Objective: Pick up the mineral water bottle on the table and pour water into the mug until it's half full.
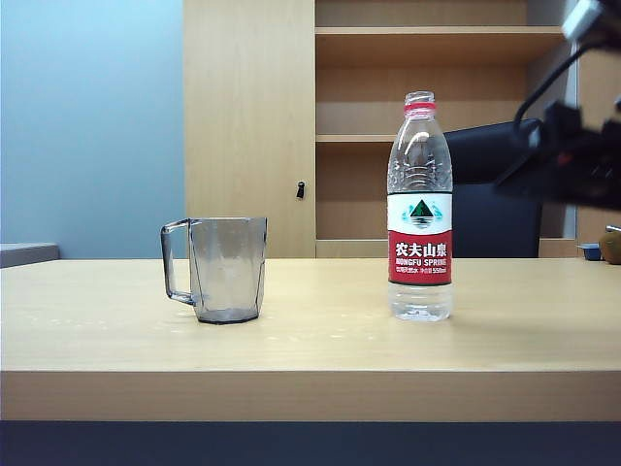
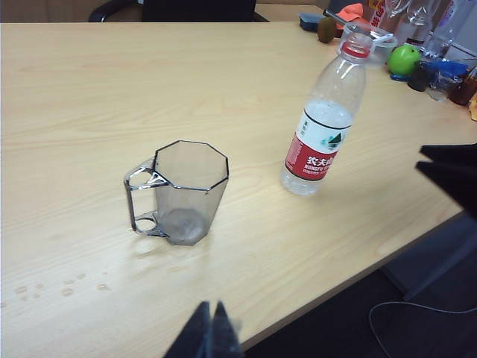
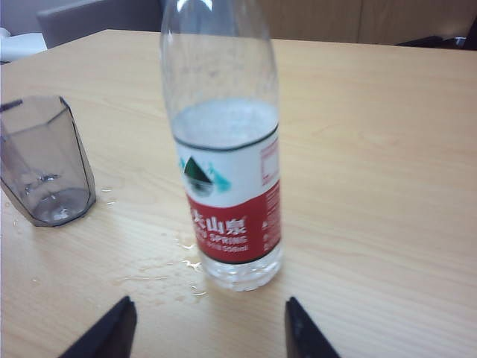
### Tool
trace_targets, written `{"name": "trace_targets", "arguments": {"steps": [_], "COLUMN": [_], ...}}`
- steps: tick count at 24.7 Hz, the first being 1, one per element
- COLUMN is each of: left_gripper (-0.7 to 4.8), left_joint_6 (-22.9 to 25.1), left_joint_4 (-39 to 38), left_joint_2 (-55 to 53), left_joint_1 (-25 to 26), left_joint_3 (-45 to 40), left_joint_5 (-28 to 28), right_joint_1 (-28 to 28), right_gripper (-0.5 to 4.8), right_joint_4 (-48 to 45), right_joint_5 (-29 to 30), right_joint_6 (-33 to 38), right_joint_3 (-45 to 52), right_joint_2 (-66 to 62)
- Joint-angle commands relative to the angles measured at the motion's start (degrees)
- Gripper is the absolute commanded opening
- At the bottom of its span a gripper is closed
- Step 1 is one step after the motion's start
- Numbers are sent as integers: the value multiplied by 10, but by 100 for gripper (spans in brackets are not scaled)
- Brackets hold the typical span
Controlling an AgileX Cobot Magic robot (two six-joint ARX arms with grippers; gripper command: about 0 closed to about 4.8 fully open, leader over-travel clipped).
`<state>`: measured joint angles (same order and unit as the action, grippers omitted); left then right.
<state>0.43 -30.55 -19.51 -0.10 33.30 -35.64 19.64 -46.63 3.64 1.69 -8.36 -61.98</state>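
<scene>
The mineral water bottle [image 1: 419, 209] stands upright and capless on the table [image 1: 310, 393], right of centre. Its red-and-white label [image 3: 232, 209] faces my right gripper [image 3: 211, 319], which is half open a short way to the bottle's right, above the table, touching nothing. The grey faceted mug [image 1: 226, 270] stands upright to the bottle's left, handle pointing away from it. Water in the bottle or mug is hard to make out. My left gripper [image 2: 211, 313] hovers shut over the table's front edge, near the mug [image 2: 186, 190], holding nothing.
Water drops [image 3: 175, 268] lie on the wood beside the bottle's base. My right arm [image 1: 572, 160] shows as a dark blur at the upper right. A green apple [image 2: 404, 60], a kiwi and small bottles crowd the table's far corner. A dark chair [image 1: 495, 194] stands behind.
</scene>
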Motion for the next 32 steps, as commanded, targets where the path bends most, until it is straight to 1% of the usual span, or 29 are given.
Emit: {"name": "trace_targets", "arguments": {"steps": [1,2,4,5,6,7,9,13,17,18,19,20,21,22,25,28,30,32], "left_gripper": [-6,-6,-6,-6,-6,-6,-6,-6,-6,-6,-6,-6,-6,-6,-6,-6,-6,-6], "left_joint_6": [3,2,3,3,2,3,12,13,13,13,13,13,13,13,13,13,12,11], "left_joint_4": [6,5,5,6,6,6,5,3,2,2,2,2,2,2,2,2,2,2], "left_joint_2": [0,0,0,0,0,0,0,0,0,0,0,0,0,0,0,0,0,0], "left_joint_1": [0,0,0,0,0,0,0,0,0,0,0,0,0,0,0,0,0,0], "left_joint_3": [3,3,3,3,3,2,2,2,2,2,2,2,2,2,2,2,2,2], "left_joint_5": [15,24,24,24,24,24,24,24,24,24,24,24,24,24,24,24,37,46], "right_joint_1": [1,1,1,1,1,1,5,6,6,6,6,6,6,6,6,6,6,9], "right_gripper": [377,393,415,447,460,465,469,469,468,468,455,426,364,344,255,223,219,220], "right_joint_4": [-161,-224,-290,-327,-340,-342,-342,-337,-268,-264,-265,-265,-264,-264,-264,-266,-256,-178], "right_joint_5": [-1,-1,-2,-9,-12,-10,-9,-6,-5,-5,-7,-9,-10,-10,-10,-10,-9,-10], "right_joint_6": [19,19,19,19,19,20,19,19,19,19,19,19,19,19,19,12,4,-20], "right_joint_3": [-6,-12,-27,-45,-57,-83,-122,-184,-237,-241,-246,-247,-248,-248,-248,-248,-248,-252], "right_joint_2": [-120,-181,-250,-309,-342,-384,-427,-458,-463,-463,-464,-464,-464,-464,-464,-463,-457,-420]}}
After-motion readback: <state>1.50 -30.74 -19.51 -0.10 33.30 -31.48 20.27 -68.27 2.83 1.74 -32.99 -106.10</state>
